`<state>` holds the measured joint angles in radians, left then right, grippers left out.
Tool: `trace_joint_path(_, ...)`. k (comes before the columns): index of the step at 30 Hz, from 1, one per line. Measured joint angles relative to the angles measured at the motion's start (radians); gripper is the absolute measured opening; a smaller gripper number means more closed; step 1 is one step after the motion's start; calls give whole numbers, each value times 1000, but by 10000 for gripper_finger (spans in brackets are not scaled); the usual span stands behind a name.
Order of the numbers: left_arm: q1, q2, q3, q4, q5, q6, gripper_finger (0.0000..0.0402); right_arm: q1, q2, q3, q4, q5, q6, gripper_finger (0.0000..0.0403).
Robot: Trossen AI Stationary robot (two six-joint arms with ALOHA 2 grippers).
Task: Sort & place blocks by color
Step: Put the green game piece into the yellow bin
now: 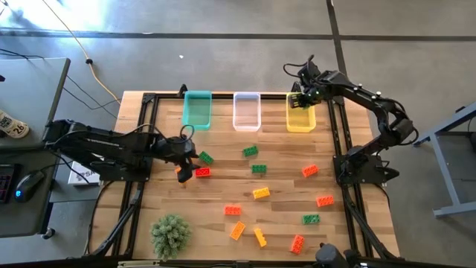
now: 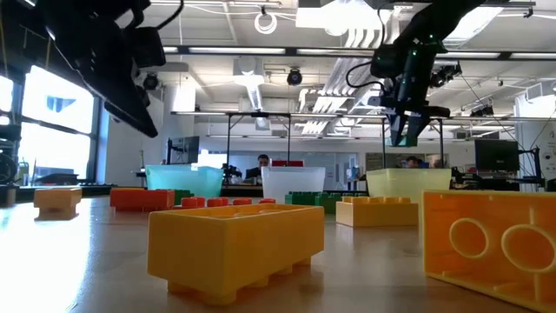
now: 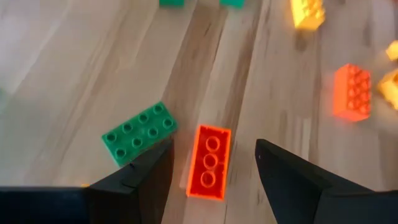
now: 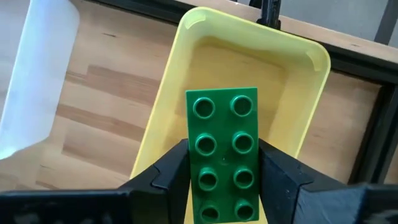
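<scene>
Blocks (image 1: 260, 193) are mostly lying loose on the desk (image 1: 223, 231), so the sorting is looking barely begun. Roughly a dozen are scattered across the wood: green ones near the middle, red-orange ones toward the right side and the front, yellow-orange ones toward the front edge close to the fuzzy plant ball (image 1: 170, 234).

Three bins are standing in a row along the far edge. The teal bin (image 1: 197, 109) and the clear bin (image 1: 247, 112) are showing nothing inside from above. The yellow bin (image 4: 249, 68) is also looking empty in the part that the right wrist view is showing; the rest of its floor is hidden behind the block held in front of it.

The right pincer (image 4: 222, 171) is hanging over the yellow bin, its two fingers pressing on the long sides of a green block (image 4: 222, 155), which is not yet released. Whether green is meant for the yellow bin cannot be judged from here.

The left pincer (image 3: 211, 168) is hovering low over the left-middle of the desk with its fingers about half open and holding nothing. A red-orange block (image 3: 209, 162) is lying on the wood between them, and another green block (image 3: 138, 132) is lying just beside it, near one finger.

By this reading, almost every block is waiting to be carried to a bin.
</scene>
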<state>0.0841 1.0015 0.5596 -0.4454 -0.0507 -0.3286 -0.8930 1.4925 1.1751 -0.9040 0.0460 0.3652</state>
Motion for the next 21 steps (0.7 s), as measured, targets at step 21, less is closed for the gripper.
trace_joint_path(21,-114,270,187,-198,-13,-45,213,-3,1,-192,127,-3,-34,142)
